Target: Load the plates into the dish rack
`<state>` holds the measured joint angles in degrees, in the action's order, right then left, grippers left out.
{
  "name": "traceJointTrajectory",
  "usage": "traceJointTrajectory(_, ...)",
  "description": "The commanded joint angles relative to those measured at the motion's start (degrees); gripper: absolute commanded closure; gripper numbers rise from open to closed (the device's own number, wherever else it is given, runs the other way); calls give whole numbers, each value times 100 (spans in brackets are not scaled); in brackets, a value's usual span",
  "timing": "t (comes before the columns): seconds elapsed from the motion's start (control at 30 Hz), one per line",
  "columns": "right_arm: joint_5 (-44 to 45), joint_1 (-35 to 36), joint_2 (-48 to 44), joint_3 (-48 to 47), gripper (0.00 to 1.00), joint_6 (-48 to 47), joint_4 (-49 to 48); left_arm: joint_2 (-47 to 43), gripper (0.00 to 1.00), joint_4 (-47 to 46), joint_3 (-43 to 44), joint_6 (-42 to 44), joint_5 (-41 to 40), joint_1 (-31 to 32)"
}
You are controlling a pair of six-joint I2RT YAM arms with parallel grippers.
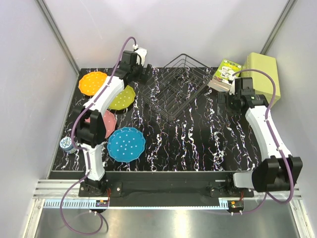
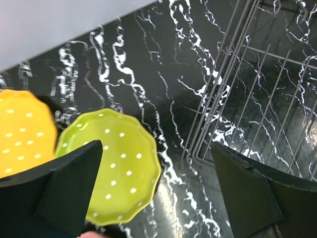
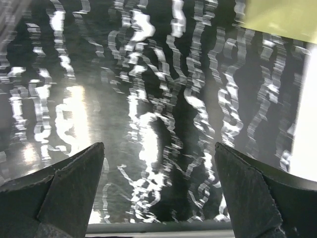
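Four dotted plates lie flat at the left of the table: orange, yellow-green, pink partly under the left arm, and blue. The black wire dish rack stands at the back middle and holds no plate. My left gripper is open and empty, hovering between the yellow-green plate and the rack's edge; the orange plate shows at the left. My right gripper is open and empty over bare table right of the rack, and its wrist view shows marbled tabletop and a corner of the light green box.
A light green box stands at the back right, also seen in the right wrist view. A green-and-white packet leans beside it. A small dotted cup sits at the table's left edge.
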<state>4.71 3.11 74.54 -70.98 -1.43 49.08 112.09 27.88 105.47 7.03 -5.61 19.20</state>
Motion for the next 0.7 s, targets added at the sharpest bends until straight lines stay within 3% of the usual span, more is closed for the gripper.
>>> traceJointTrajectory(0.0, -1468, 23, 376, -599, 0, 82, -399, 181, 1, -90, 545, -351, 244, -232)
traceJointTrajectory(0.07, -1596, 14, 709, -898, 0, 508, -661, 120, 1, -63, 475, -465, 253, -276)
traceJointTrajectory(0.1, -1178, 14, 893, -1048, 3, 1304, -706, 76, 1, -63, 344, -465, 253, -277)
traceJointTrajectory(0.2, -920, 23, 1719, -1759, 11, 2275, -602, -152, 1, -46, 10, -483, 244, -277)
traceJointTrajectory(0.43, -788, 514, 3485, -3166, 13, 2595, -426, -855, 1, 33, -703, -685, 201, -259)
traceJointTrajectory(0.67, -629, 717, 4340, -3957, 15, 2858, -294, -1488, 1, 60, -1098, -808, 174, -13)
